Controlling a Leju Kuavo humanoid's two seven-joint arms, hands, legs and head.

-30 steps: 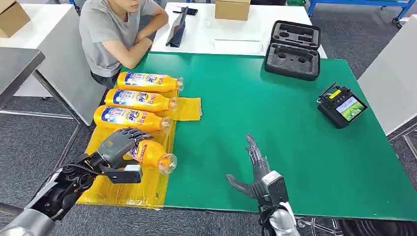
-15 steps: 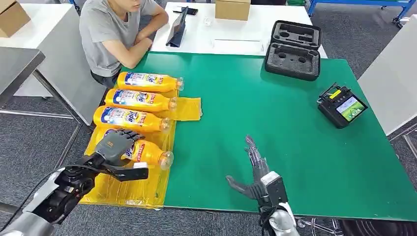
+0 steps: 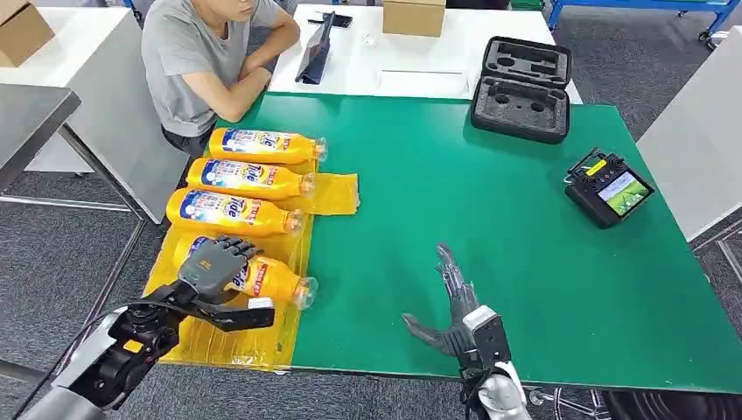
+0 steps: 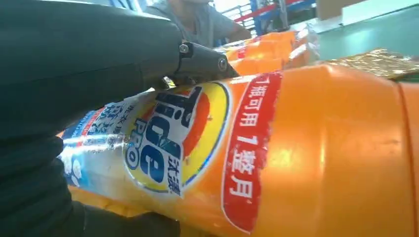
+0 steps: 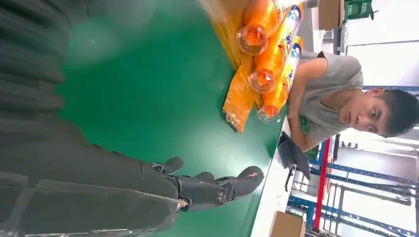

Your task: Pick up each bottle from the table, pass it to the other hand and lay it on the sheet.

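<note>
yellow plastic sheet (image 3: 254, 346) covers the left edge of the green table (image 3: 490, 219), and four orange bottles lie on it in a row, caps pointing toward the table's middle. the nearest bottle (image 3: 262, 278) lies on its side with the left hand (image 3: 213, 265) wrapped over its label end, fingers curled across the top and thumb underneath. from the left wrist the label reads "tide pro" in blue on a yellow and orange disc, with chinese characters beside it and a red band carrying white characters and the numeral 1. the second bottle (image 3: 232, 211) lies just beyond it, then the third bottle (image 3: 249, 178) showing "tide" on its label, then the farthest bottle (image 3: 265, 145) near a seated person (image 3: 206, 61) in a grey shirt who leans on the white table (image 3: 420, 52). a tablet (image 3: 317, 51) stands propped on that white table, beside a cardboard box (image 3: 414, 16). the right hand (image 3: 455, 306) rests near the front edge of the green table, fingers straight and spread, thumb out to the side, holding nothing. farther right, an open black case (image 3: 522, 87) shows grey foam with shaped cut-outs, nothing in them. a black controller (image 3: 608, 188) with a lit screen and a yellow sticker lies near the right edge; its writing is too small to read.
</note>
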